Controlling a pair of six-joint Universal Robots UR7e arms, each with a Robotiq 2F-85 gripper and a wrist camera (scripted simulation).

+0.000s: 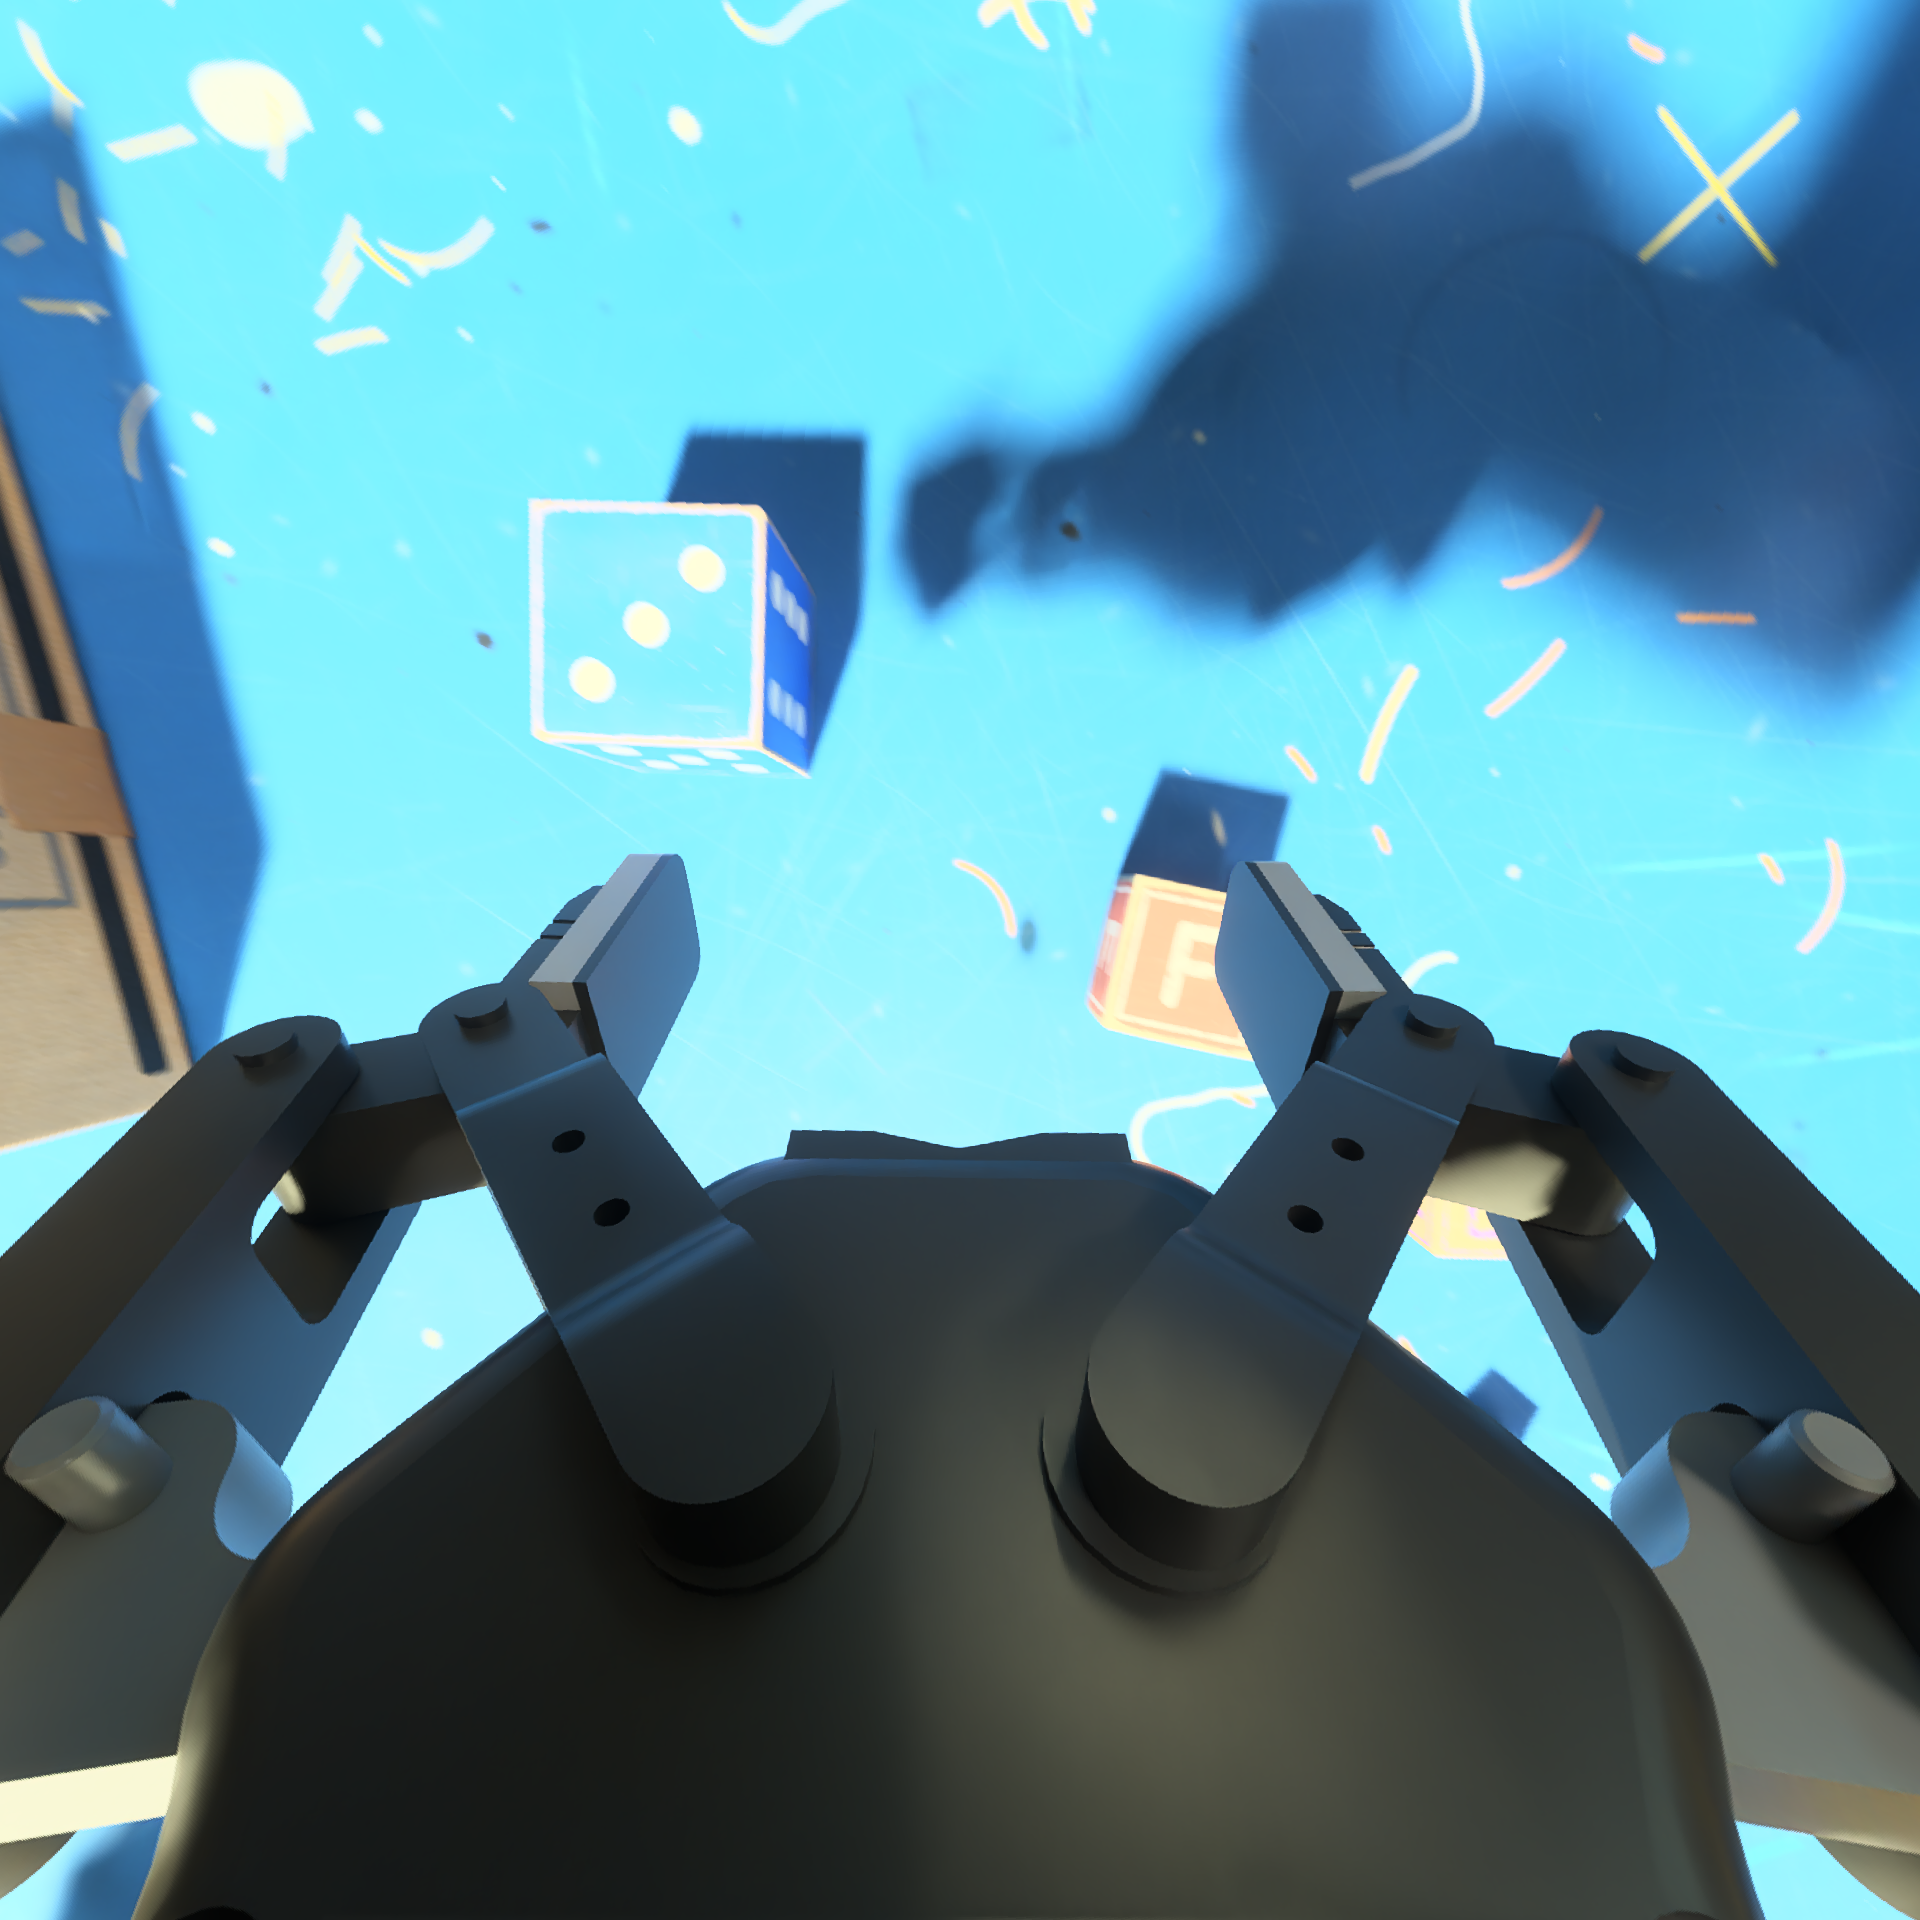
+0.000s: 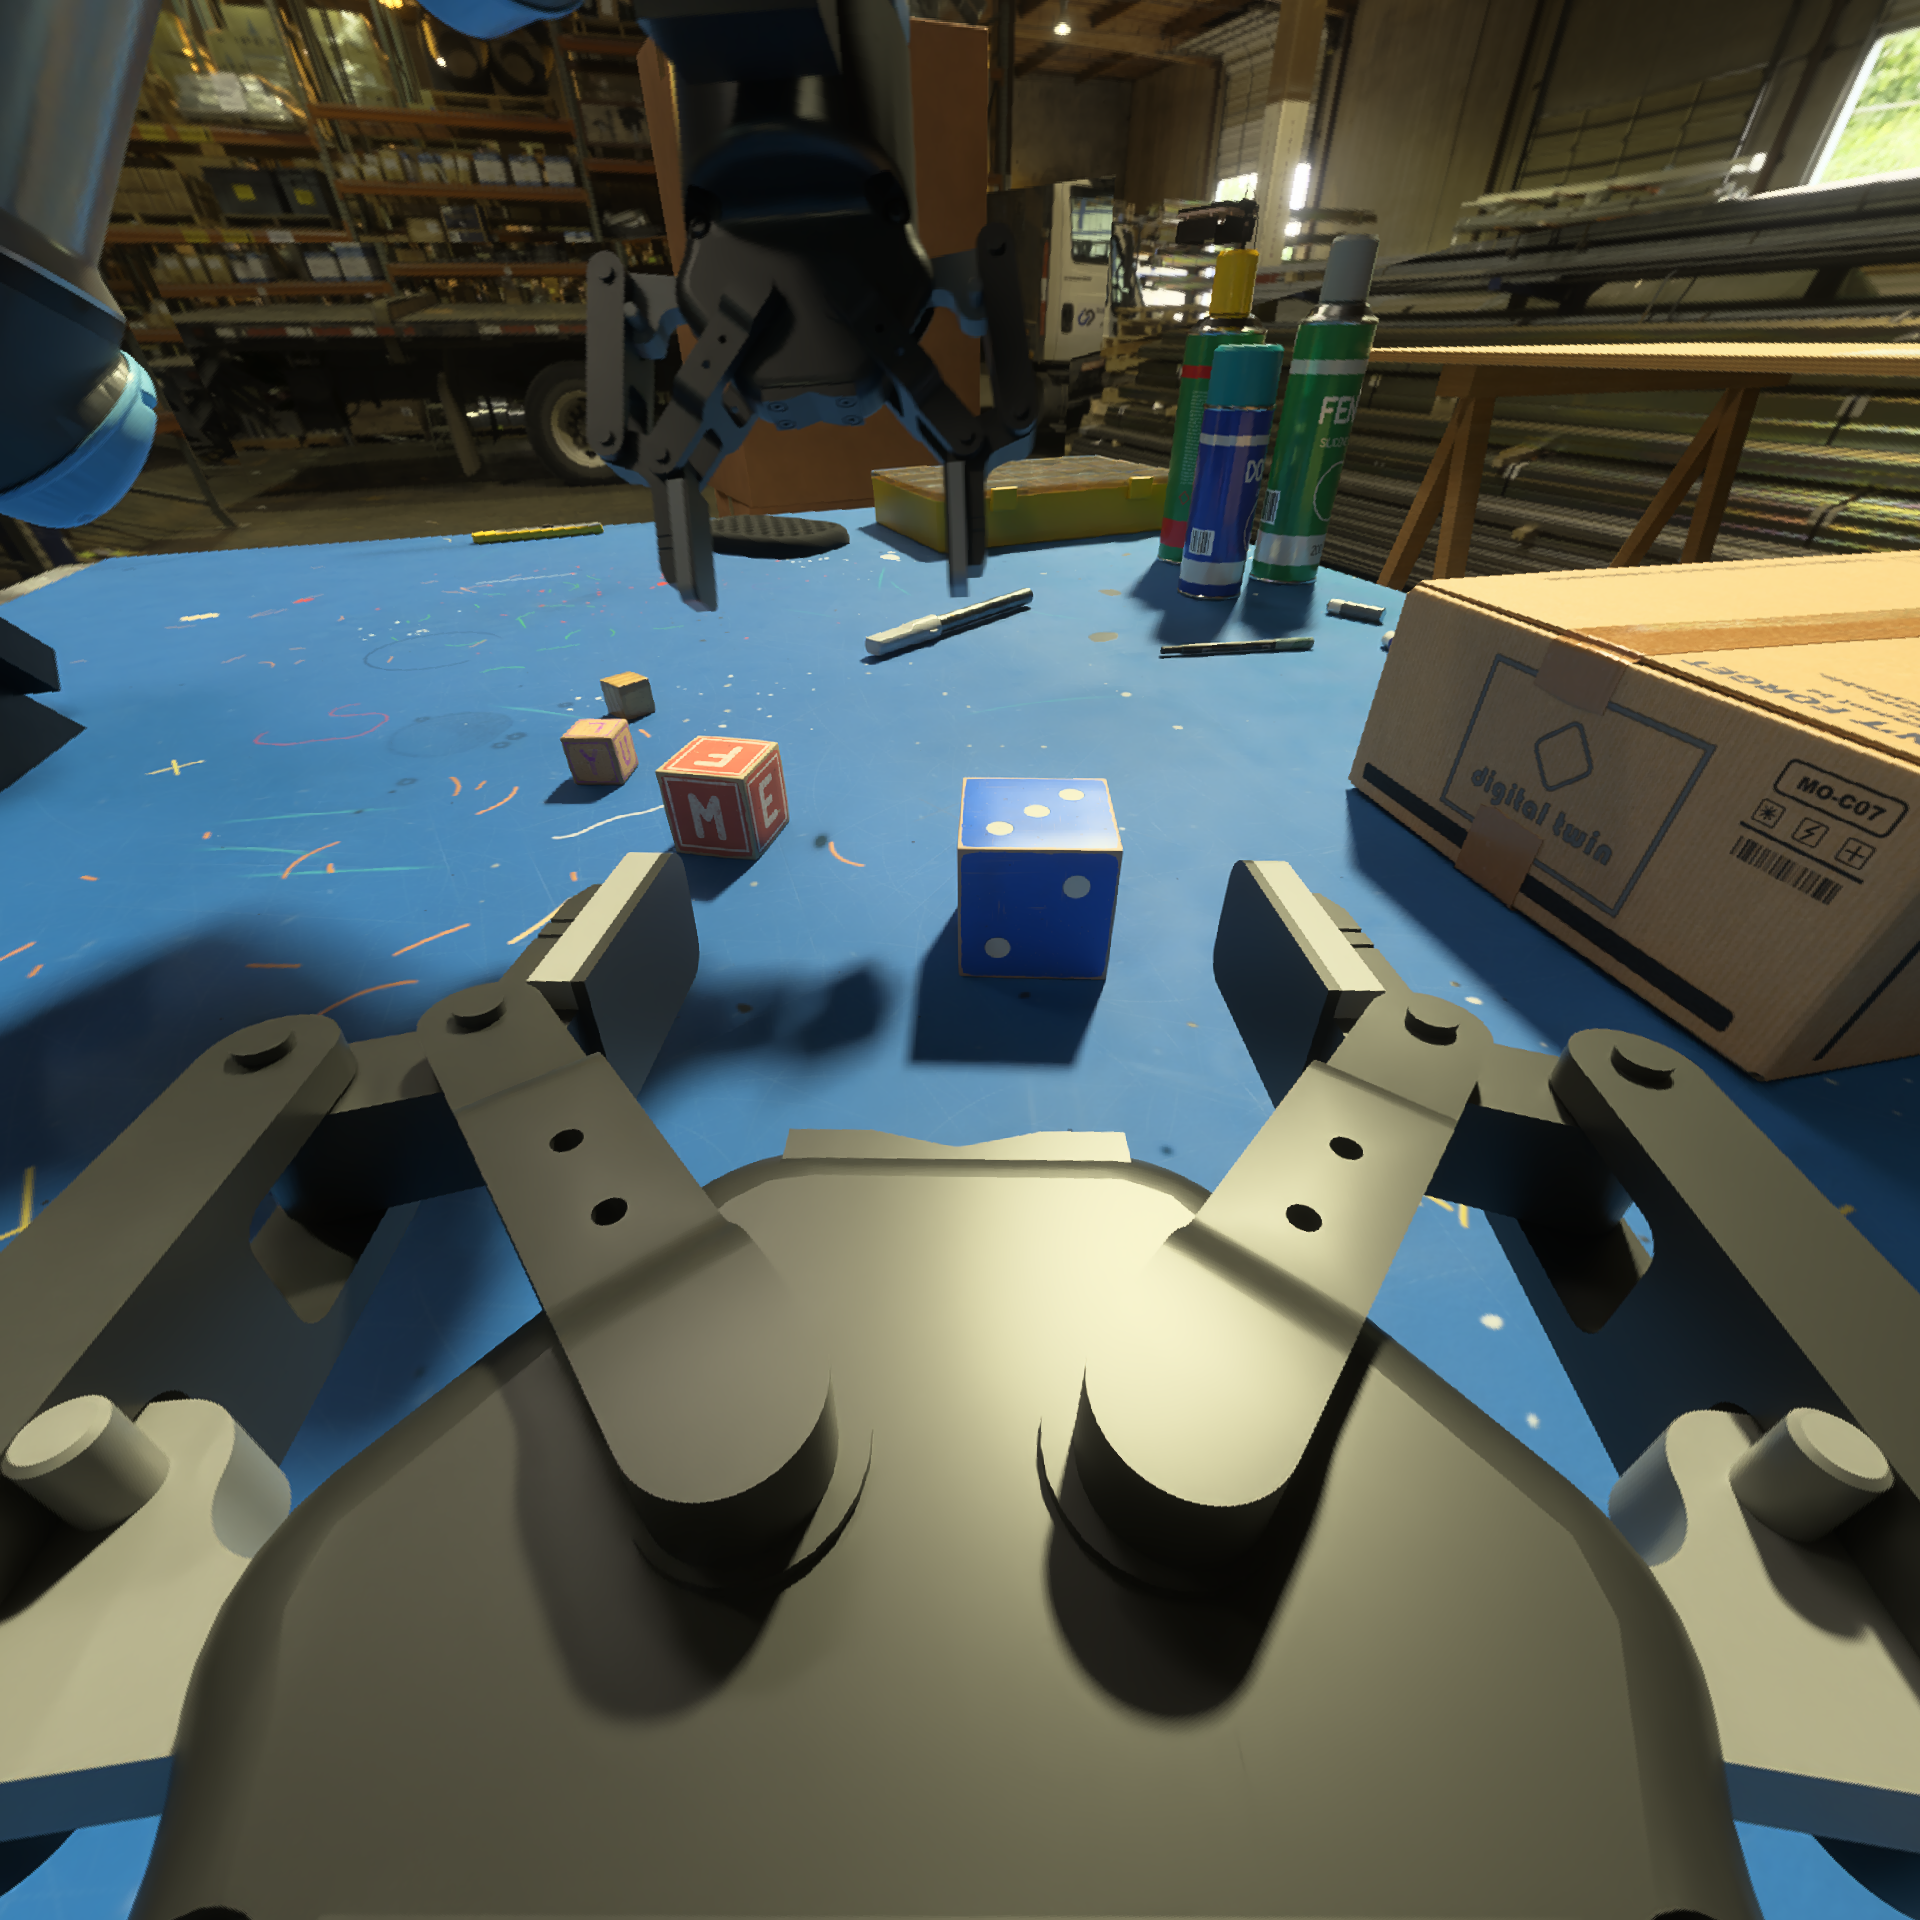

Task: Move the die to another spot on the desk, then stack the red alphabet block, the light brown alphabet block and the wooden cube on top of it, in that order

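Note:
The blue die (image 2: 1039, 883) stands on the blue desk (image 2: 312, 935), just ahead of my open, empty right gripper (image 2: 956, 935). The red alphabet block (image 2: 722, 795) sits to its left. Behind that are the light brown alphabet block (image 2: 600, 750) and the small wooden cube (image 2: 628, 694). My left gripper (image 1: 956, 935) is open and empty, looking down on the die (image 1: 655, 634) and the red block (image 1: 1169, 961), which its right finger partly hides. A sliver of the light brown block (image 1: 1455, 1236) shows behind that finger. The left gripper also hangs above the desk in the right wrist view (image 2: 821, 540).
A cardboard box (image 2: 1662, 790) lies close right of the die; its edge shows in the left wrist view (image 1: 62, 831). Spray cans (image 2: 1268, 436), a yellow case (image 2: 1018, 504), two pens (image 2: 945, 620) and a dark oval pad (image 2: 779, 535) sit at the desk's far side.

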